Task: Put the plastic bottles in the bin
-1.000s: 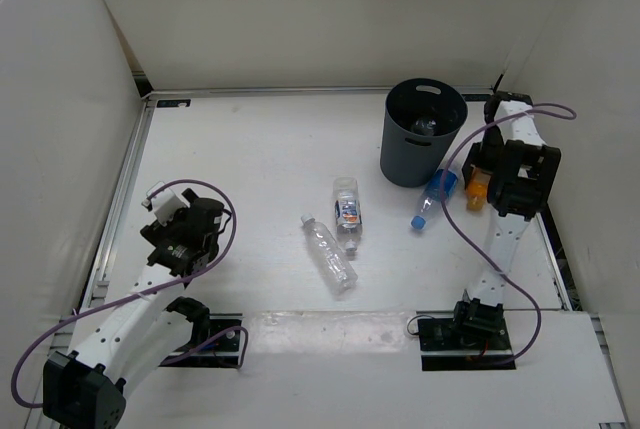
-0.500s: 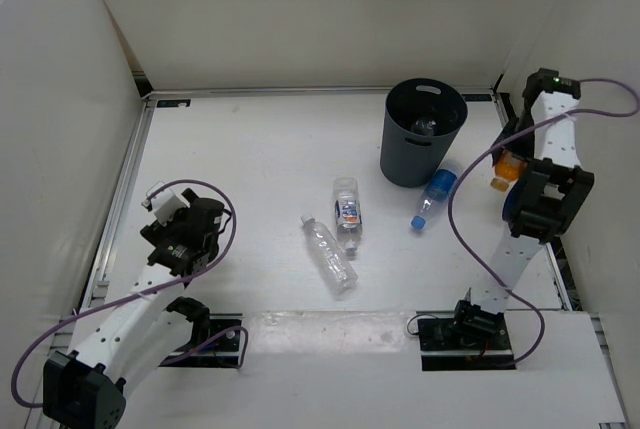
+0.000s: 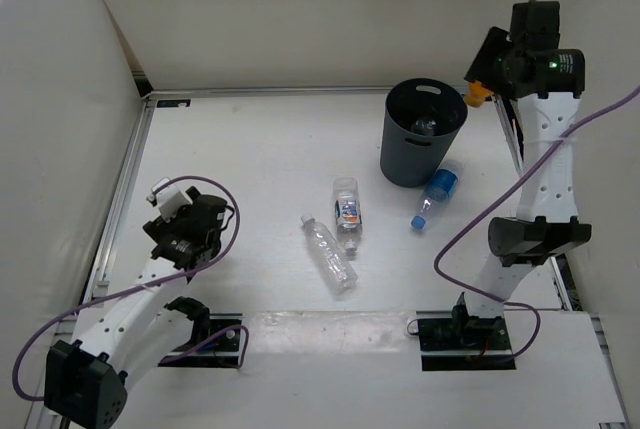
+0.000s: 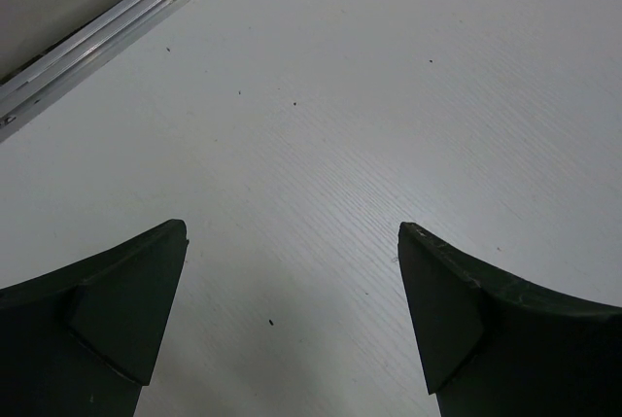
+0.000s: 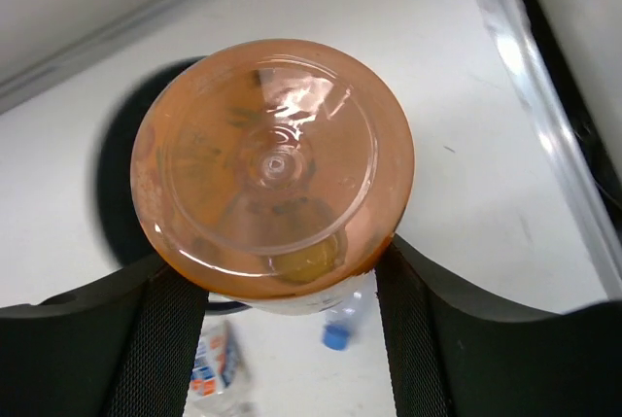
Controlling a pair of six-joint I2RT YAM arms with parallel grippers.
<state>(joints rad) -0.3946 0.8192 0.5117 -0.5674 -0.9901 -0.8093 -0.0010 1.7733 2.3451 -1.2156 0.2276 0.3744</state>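
The dark grey bin [image 3: 424,134] stands at the back right with a clear bottle inside it. My right gripper [image 3: 478,92] is raised high beside the bin's right rim and is shut on an orange bottle [image 5: 272,164], whose base fills the right wrist view. A blue-tinted bottle [image 3: 436,193] with a blue cap lies just in front of the bin. A bottle with an orange-blue label [image 3: 346,208] and a plain clear bottle [image 3: 328,254] lie mid-table. My left gripper [image 3: 163,199] is open and empty at the left, over bare table [image 4: 321,145].
White walls enclose the table on three sides. A metal rail [image 4: 107,38] runs along the left edge near my left gripper. The right wrist view also shows the blue cap [image 5: 335,336] and the labelled bottle [image 5: 209,364] far below.
My right arm has risen from beside the blue-tinted bottle to high beside the bin's rim, carrying the orange bottle. The left arm has barely moved.
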